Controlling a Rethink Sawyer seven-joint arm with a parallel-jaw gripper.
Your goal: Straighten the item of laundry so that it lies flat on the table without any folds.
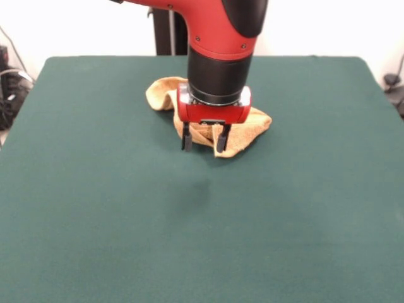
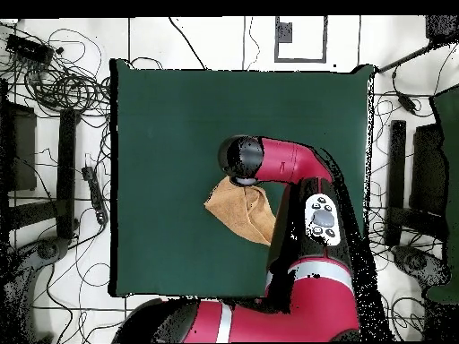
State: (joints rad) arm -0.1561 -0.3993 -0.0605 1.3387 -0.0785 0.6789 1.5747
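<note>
Green table (image 1: 95,221), bare along its near edge. Claw (image 1: 204,139): fingers spread apart, gripping nothing, poised at the towel's near edge. Towel (image 1: 252,123): golden, crumpled, folded, toward the far edge.

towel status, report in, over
Gripper open, over the towel's near edge. Golden yellow-orange terry towel crumpled, still folded, on dark green felt table. Nothing else in the way.
</note>
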